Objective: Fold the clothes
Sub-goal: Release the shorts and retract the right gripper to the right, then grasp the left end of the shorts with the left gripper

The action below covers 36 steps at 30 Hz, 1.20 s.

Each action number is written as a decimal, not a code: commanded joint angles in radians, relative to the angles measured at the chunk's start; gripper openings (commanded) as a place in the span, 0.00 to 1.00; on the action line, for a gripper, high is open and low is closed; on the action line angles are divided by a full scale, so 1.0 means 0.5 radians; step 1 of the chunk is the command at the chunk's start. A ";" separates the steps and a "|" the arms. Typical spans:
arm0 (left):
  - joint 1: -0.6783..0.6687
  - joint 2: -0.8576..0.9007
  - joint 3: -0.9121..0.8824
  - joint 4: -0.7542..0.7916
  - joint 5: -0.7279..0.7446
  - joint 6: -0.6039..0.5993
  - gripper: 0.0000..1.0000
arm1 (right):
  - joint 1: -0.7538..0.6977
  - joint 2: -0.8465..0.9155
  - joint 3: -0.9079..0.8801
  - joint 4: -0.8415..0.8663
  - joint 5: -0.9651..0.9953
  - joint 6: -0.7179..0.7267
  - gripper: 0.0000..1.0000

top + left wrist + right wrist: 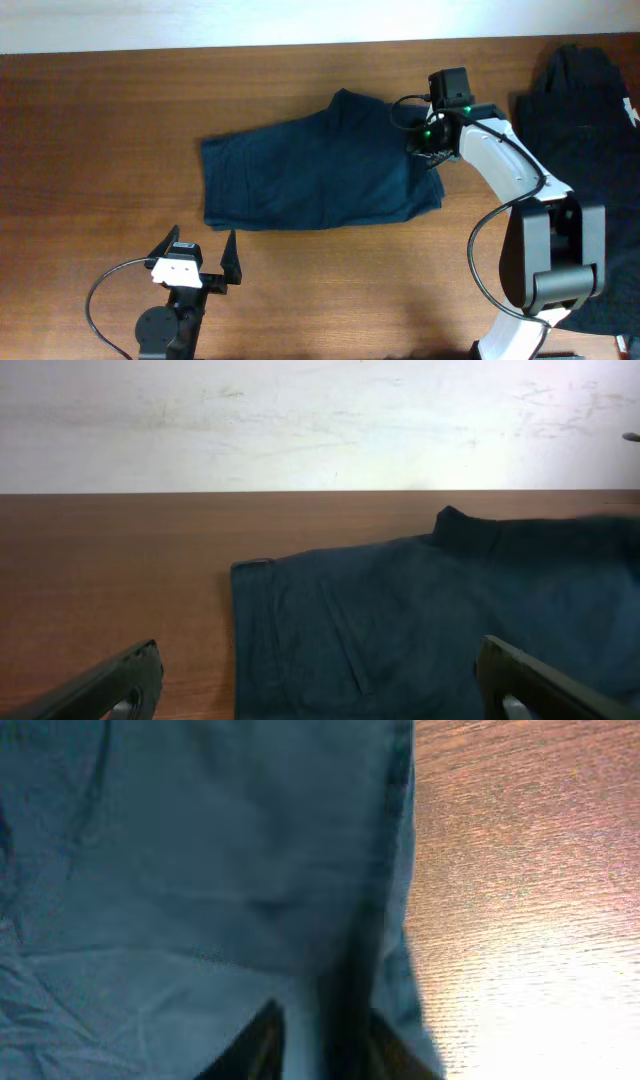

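The navy-blue shorts (310, 170) lie flat in the middle of the wooden table, folded over, and also show in the left wrist view (420, 620) and the right wrist view (200, 870). My right gripper (430, 150) is at the shorts' right edge, its fingers (325, 1045) opening to let go of the blue cloth. My left gripper (205, 262) is open and empty, near the table's front edge, just in front of the shorts' left end (320, 690). Blacker garments (585, 110) with a small white mark lie at the far right.
The dark pile at the right runs along the table's right edge behind the right arm's base (550, 260). Bare wood (100, 150) lies left of the shorts. A pale wall (300, 420) backs the table's far edge.
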 commanded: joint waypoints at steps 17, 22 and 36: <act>-0.009 -0.011 -0.011 -0.003 0.007 -0.013 0.99 | -0.546 0.009 0.513 -0.918 0.612 0.307 0.99; -0.009 -0.011 -0.011 -0.003 0.007 -0.013 0.99 | -0.719 0.009 0.513 -0.906 0.610 0.308 0.99; -0.009 0.316 0.663 -0.286 0.455 0.033 0.99 | -0.720 0.009 0.513 -0.906 0.610 0.308 0.99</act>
